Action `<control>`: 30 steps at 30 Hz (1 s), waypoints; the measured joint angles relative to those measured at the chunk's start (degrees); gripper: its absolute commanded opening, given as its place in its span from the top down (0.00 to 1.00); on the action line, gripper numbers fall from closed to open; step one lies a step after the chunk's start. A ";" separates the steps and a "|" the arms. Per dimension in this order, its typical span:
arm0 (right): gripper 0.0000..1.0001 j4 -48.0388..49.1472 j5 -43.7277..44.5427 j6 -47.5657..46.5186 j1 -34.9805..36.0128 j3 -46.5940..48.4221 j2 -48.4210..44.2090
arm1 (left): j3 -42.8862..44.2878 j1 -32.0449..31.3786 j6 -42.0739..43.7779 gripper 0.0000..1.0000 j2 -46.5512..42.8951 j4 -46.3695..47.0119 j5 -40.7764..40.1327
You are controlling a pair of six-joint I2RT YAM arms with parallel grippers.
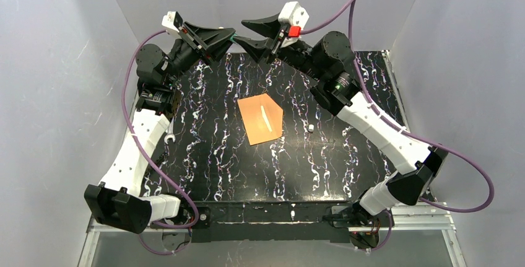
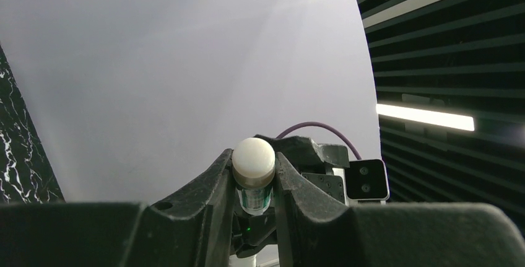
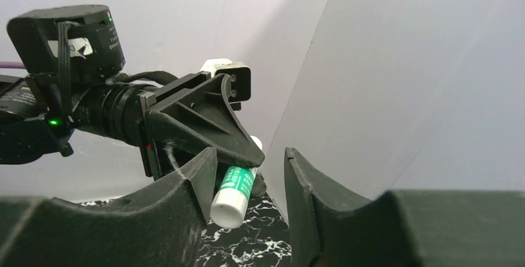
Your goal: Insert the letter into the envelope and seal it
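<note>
The orange envelope (image 1: 263,120) lies flat mid-table with a pale strip (image 1: 266,118) across it. The letter does not show in any view. Both arms are raised at the back of the table, tips meeting. My left gripper (image 1: 230,35) (image 2: 254,171) is shut on a green-and-white glue stick (image 2: 254,158) (image 3: 234,191), its rounded white end up between the fingers. My right gripper (image 1: 241,31) (image 3: 251,165) is open, and the stick's flat white end hangs between its fingers, close to the left one (image 3: 201,174). The left gripper's finger (image 3: 216,131) shows in the right wrist view.
A small white piece (image 1: 311,129) lies right of the envelope. A small wrench (image 1: 170,137) lies near the left arm. The black marbled mat (image 1: 210,155) covers the table. Grey walls enclose three sides.
</note>
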 measured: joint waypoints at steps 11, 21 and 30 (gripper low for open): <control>0.51 -2.82 0.15 -1.16 0.57 0.26 1.51 | 0.11 0.26 0.13 1.00 0.02 -0.20 0.02; 0.44 -2.93 1.38 -1.07 1.11 1.20 2.27 | 0.11 0.26 0.52 1.00 0.02 -0.20 -0.33; 0.55 -3.58 1.92 -1.46 1.33 1.20 2.34 | 0.94 0.35 0.90 1.00 -0.04 -0.13 -0.37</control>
